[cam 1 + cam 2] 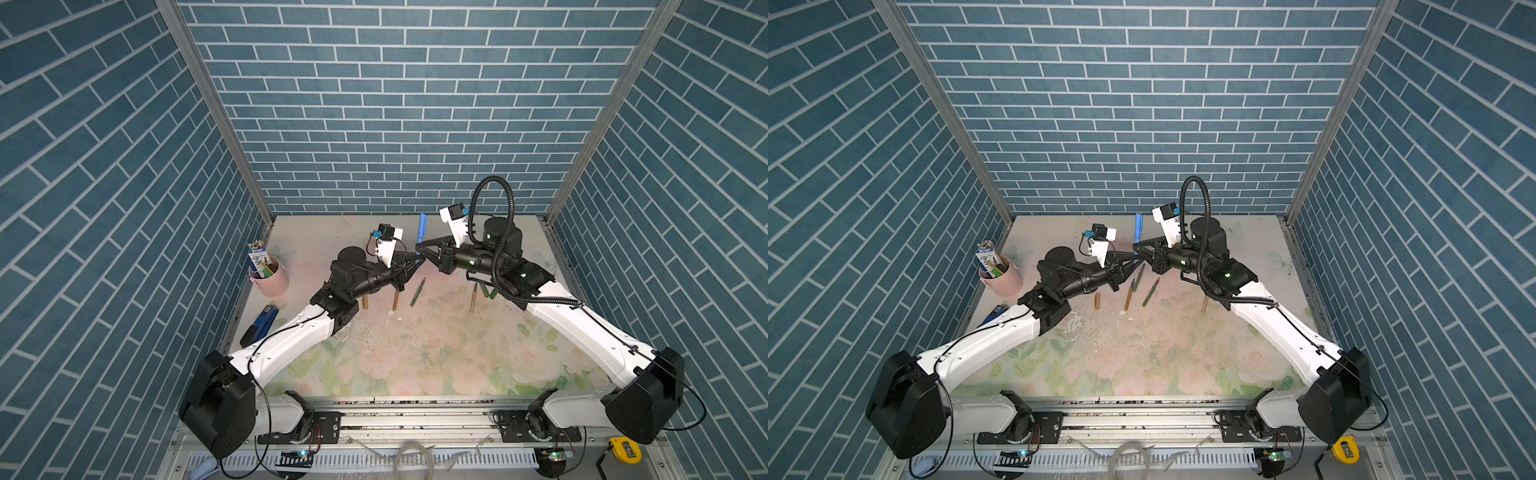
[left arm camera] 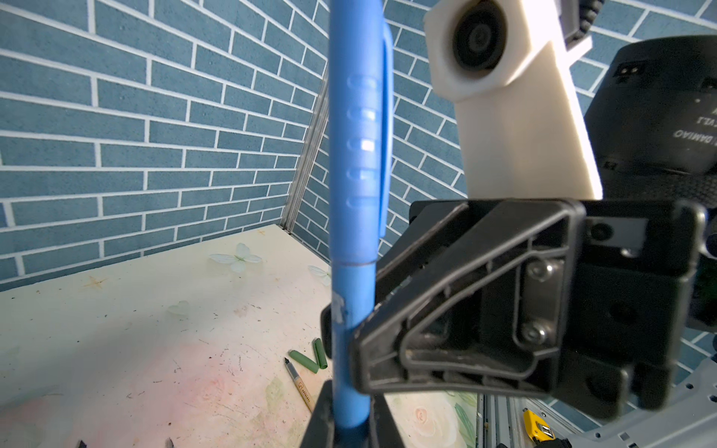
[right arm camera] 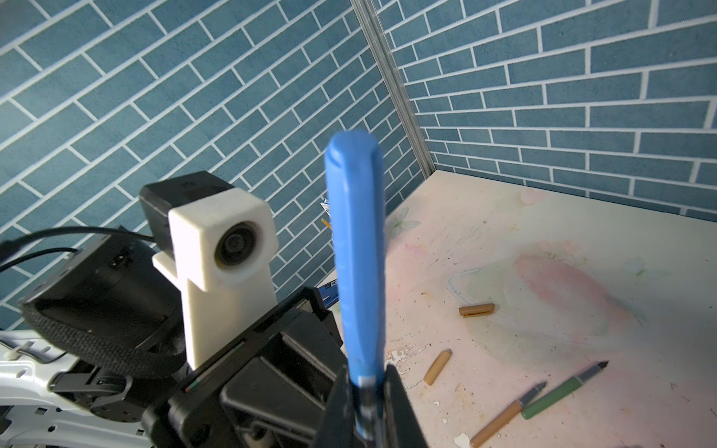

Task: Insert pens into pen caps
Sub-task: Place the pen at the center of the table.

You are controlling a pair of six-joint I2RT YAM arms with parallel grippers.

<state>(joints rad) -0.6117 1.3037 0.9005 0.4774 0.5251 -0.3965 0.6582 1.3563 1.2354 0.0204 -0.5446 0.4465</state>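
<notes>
**Grip.** The left gripper [image 1: 420, 260] and right gripper [image 1: 418, 249] meet tip to tip in mid-air. Both are clamped tight on one blue pen [image 2: 351, 372], the right just above the left. The pen stands upright. Its blue cap [image 2: 355, 135] sits on its upper end, clear above both jaws.

**Room.** There is open air above and beyond the jaws up to the blue brick back wall [image 1: 395, 124]. The side walls are well apart.

**Surface.** A scuffed floral table [image 1: 415, 365]. Lying below the jaws:
- a green pen [image 1: 1139, 272]
- a second green pen [image 1: 1150, 293]
- a golden-brown pen [image 1: 1128, 299]
- two golden-brown caps [image 3: 476, 310]

Under the right arm lie another golden-brown pen [image 1: 473, 298] and two green caps [image 2: 304, 360].

**Containers.** A pink cup [image 1: 272, 286] stands well off on the left gripper's side, holding a carton of pencils [image 1: 257, 253]. A blue-and-black stapler [image 1: 262, 322] lies near it.
</notes>
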